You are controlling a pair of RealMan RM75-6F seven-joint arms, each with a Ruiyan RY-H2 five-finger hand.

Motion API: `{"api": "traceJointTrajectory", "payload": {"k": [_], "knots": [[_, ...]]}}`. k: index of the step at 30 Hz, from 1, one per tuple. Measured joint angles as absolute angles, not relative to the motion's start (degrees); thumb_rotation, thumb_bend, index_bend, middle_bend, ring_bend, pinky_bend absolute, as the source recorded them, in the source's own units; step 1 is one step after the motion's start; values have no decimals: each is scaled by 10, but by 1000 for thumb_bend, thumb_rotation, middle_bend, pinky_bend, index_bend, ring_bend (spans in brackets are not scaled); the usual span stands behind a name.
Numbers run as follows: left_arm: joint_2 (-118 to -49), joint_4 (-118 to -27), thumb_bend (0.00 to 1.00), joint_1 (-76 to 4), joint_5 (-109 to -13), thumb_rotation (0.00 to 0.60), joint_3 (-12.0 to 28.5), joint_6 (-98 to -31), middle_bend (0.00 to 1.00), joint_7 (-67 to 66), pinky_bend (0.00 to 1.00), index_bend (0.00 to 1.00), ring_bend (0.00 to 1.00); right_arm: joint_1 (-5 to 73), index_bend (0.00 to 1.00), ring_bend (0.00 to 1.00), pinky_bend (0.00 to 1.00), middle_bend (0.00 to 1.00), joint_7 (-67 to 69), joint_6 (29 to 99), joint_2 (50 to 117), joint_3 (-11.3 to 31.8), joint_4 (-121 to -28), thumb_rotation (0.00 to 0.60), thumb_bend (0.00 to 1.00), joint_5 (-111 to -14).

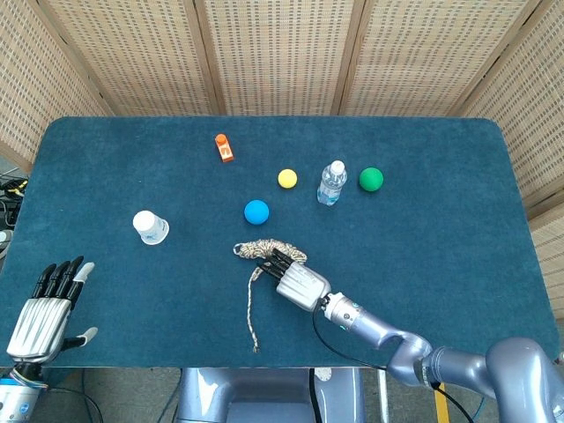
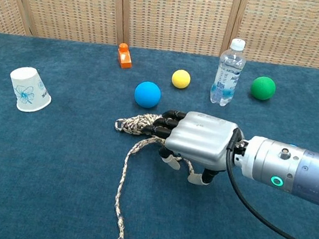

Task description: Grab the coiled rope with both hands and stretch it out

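Observation:
The coiled rope, speckled beige and brown, lies at the table's front middle. A loose tail trails toward the front edge. My right hand lies palm down over the right part of the coil. Its dark fingers stretch across the strands and the thumb points down beside them, so that part of the coil is hidden. Nothing is visibly clasped. My left hand hovers off the front left corner, fingers spread and holding nothing; only the head view shows it.
Behind the rope sit a blue ball, a yellow ball, a water bottle and a green ball. An orange block stands further back. An upside-down paper cup stands left.

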State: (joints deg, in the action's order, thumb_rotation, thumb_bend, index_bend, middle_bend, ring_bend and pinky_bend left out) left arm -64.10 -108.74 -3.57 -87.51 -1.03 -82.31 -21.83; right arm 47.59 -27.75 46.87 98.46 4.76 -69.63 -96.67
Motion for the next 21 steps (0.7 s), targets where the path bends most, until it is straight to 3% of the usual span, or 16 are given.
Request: {"api": "traceJointTrajectory", "payload": {"k": [21], "knots": [[-644, -1087, 0, -41, -872, 600, -13, -820, 0, -224, 0, 0, 0, 492, 517, 0, 0, 0, -360, 462, 960, 40, -725, 600, 274, -941]]}}
